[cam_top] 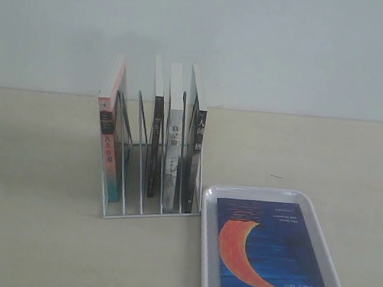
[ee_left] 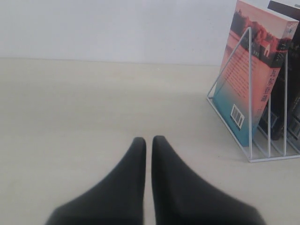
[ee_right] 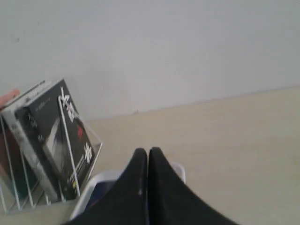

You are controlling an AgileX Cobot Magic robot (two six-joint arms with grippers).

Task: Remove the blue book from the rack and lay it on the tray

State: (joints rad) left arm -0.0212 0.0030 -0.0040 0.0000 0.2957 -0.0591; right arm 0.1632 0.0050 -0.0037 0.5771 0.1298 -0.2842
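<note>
**Hanging closed and empty: left gripper [ee_left: 148,140] and right gripper [ee_right: 148,152]; blue book [cam_top: 272,260] flat in the tray [cam_top: 203,243]**

The left gripper's black fingers [ee_left: 129,183] sit together with only a thin slit between them. They grip nothing, and bare tabletop [ee_left: 70,117] lies beneath. Off to one side in its view stands the rack [ee_left: 250,93], with a pink-and-teal book [ee_left: 246,79] in its end slot.

The right gripper's fingers [ee_right: 161,187] are pressed tip to tip, also holding nothing. Directly below them a corner of the tray's white rim and a sliver of blue show, with the rack and a black-covered book [ee_right: 56,136] just beyond.

In the exterior view the blue book lies cover up inside the tray, orange-red crescent showing, its near end cut off by the frame. The tray's far corner sits just beside the rack's right front foot. The rack holds four upright books.
</note>
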